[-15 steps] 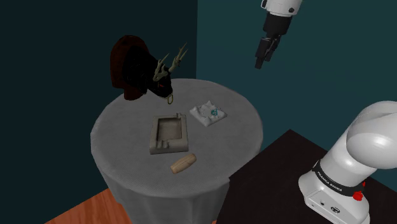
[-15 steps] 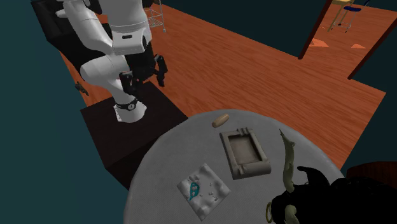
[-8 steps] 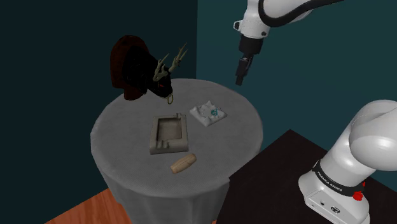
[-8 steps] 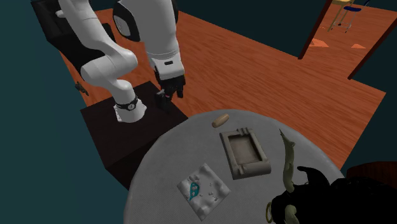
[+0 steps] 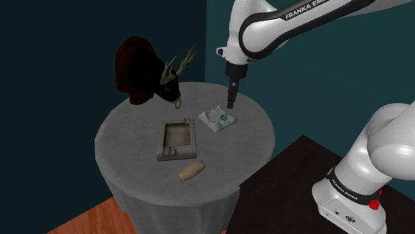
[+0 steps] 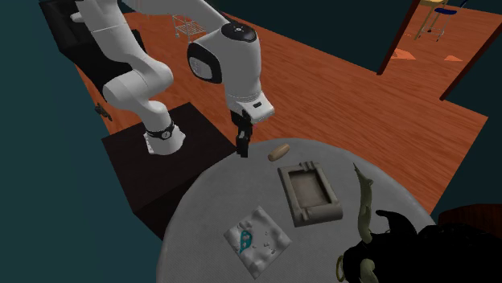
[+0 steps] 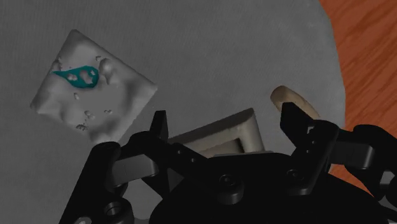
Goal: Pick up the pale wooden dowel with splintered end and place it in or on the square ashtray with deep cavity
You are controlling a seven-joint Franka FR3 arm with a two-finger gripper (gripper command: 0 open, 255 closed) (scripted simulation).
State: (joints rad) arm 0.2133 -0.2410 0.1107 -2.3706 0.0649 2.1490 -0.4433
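Observation:
A short pale wooden dowel [image 5: 191, 170] lies near the round table's front edge, just in front of the square grey ashtray [image 5: 176, 139]. Across the table in the second exterior view, the dowel [image 6: 278, 151] sits at the far rim beside the ashtray [image 6: 308, 193]. My black gripper [image 5: 231, 100] hangs empty in the air over the table's back right part. In the second exterior view the gripper [image 6: 241, 145] is just left of the dowel. From the wrist, the gripper [image 7: 226, 116] is open, with an ashtray corner [image 7: 232, 137] and the dowel [image 7: 289, 98] beyond its fingers.
A white lumpy square tile with a teal mark [image 5: 219, 118] lies under the gripper on the grey table [image 5: 133, 133]. A dark deer head with pale antlers [image 5: 149, 72] stands at the table's back left. My dark stand [image 5: 292, 186] is at the lower right.
The arm has swung in from high on the shoulder view's right, down and left, until the gripper hangs over the table by the white tile. Nothing on the table moved.

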